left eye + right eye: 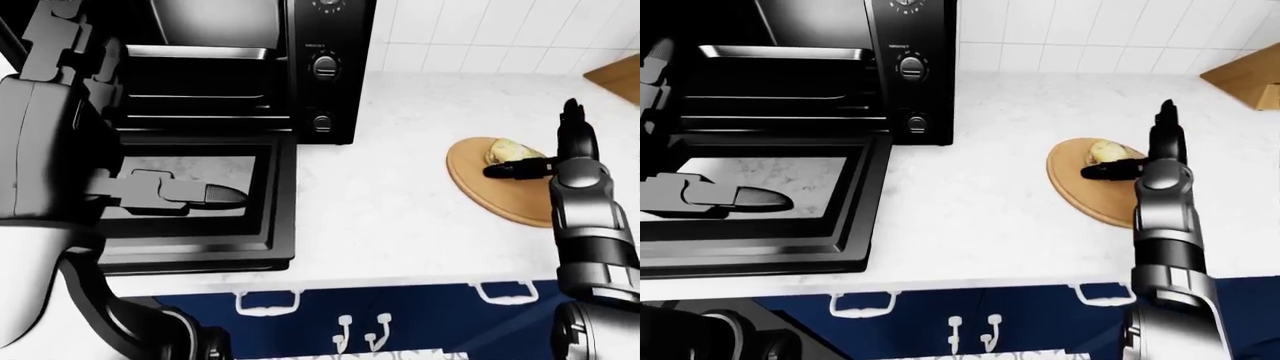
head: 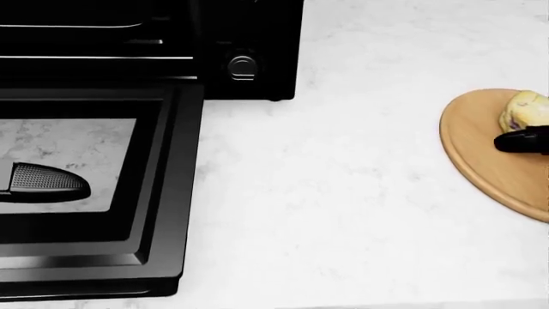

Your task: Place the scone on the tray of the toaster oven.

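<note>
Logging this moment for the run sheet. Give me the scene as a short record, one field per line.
scone: lying on the round wooden board, at the right of the head view
right hand: over the board, one of its fingers stretched toward the scone, not closed round it
left hand: above the lowered toaster oven door, holding nothing
toaster oven: door down, dark inside; the tray can be made out
counter: white marble, bare between oven and board
task state: scone not yet picked up

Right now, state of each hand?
Left hand: open, empty, above the toaster oven door.
Right hand: open, fingers spread beside the scone on the wooden board, not gripping.
</note>
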{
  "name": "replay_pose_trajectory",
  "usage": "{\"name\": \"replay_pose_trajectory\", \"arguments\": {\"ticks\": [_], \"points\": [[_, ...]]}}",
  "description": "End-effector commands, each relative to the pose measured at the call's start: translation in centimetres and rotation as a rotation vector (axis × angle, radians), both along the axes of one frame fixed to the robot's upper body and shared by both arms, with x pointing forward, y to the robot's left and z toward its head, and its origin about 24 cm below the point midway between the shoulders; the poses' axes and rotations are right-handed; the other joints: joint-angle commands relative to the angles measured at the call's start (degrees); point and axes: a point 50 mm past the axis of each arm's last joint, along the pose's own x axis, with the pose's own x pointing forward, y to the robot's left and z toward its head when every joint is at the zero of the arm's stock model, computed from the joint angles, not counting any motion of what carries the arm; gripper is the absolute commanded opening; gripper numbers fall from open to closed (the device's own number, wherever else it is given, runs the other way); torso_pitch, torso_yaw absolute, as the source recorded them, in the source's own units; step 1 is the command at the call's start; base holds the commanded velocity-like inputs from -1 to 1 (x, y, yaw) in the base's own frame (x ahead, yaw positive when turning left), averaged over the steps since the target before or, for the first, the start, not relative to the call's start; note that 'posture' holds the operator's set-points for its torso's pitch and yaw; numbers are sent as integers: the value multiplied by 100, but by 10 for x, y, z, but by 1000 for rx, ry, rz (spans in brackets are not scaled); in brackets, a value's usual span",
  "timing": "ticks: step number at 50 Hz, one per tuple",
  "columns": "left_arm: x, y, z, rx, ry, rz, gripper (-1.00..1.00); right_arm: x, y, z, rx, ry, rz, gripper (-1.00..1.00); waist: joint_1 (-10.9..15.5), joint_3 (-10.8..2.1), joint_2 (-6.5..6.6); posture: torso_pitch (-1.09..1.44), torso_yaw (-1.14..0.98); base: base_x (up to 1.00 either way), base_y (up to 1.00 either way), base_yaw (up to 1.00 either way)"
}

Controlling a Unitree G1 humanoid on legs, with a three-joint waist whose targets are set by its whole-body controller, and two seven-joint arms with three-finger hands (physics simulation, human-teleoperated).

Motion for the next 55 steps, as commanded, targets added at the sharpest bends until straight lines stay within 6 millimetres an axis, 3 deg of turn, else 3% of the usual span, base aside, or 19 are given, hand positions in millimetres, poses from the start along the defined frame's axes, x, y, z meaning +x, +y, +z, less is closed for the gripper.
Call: {"name": "replay_pose_trajectory", "arguments": {"ticks": [1, 5, 7, 8, 9, 12, 17, 18, 24, 25, 29, 32, 49, 55], "points": [[-3, -1, 6, 19, -46, 2, 100, 3, 2, 24, -42, -86, 14, 100, 11, -129, -21, 0, 0, 0, 0, 0], [-3, -1, 6, 20, -44, 2, 100, 3, 2, 21, -36, -80, 18, 100, 11, -134, -29, 0, 0, 0, 0, 0], [-3, -1, 5, 19, -43, 2, 100, 2, 0, 19, -32, -77, 15, 4, 13, -133, -33, 0, 0, 0, 0, 0], [-3, -1, 5, 18, -44, 1, 100, 1, 0, 19, -31, -77, 14, 2, 14, -131, -37, 0, 0, 0, 0, 0], [-3, -1, 5, 18, -43, 2, 100, 1, 0, 19, -28, -77, 15, -15, 14, -131, -41, 0, 0, 0, 0, 0], [-3, -1, 6, 18, -45, 3, 100, 0, -1, 18, -28, -75, 13, -38, 16, -135, -51, 0, 0, 0, 0, 0], [-3, 0, 4, 20, -42, 4, 100, -1, 0, 19, -26, -75, 16, -40, 37, -137, -55, 0, 0, 0, 0, 0], [-3, -1, 4, 19, -43, 4, 100, 0, 1, 19, -26, -74, 19, -51, 38, -138, -56, 0, 0, 0, 0, 0], [-3, 0, 4, 18, -42, 6, 100, 1, 2, 19, -27, -75, 24, -60, 39, -151, -60, 0, 0, 0, 0, 0], [-3, 0, 4, 18, -42, 6, 100, 1, 3, 20, -29, -74, 27, -75, 38, -152, -59, 0, 0, 0, 0, 0], [-3, 0, 3, 17, -41, 6, 100, 1, 3, 21, -34, -75, 31, -98, 41, -159, -57, 0, 0, 0, 0, 0], [-2, 0, 2, 18, -40, 7, 100, 1, 4, 19, -38, -76, 34, -100, 44, -159, -55, 0, 0, 0, 0, 0], [-2, 1, 1, 16, -39, 7, 100, 0, 12, 74, -85, -166, 54, -100, 59, -127, -22, 0, 0, 0, 0, 0], [-1, -1, 2, 16, -40, 1, 100, -4, 33, 104, -106, -227, 110, -100, 58, -108, -12, 0, 0, 0, 0, 0]]}}
